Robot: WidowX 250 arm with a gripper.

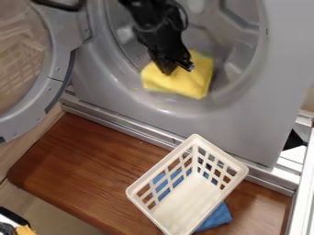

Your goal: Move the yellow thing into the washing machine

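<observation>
Pinches the soft yellow cloth in the closed black two-finger pincer at the grey washing machine's lower opening edge, probably for release inside.

Passage remains through the round grey washing-machine opening, to the right of the crumpled yellow cloth. The swung-out round grey door blocks the left; the white latticed plastic basket obstructs the brown wooden tabletop's right part.
</observation>
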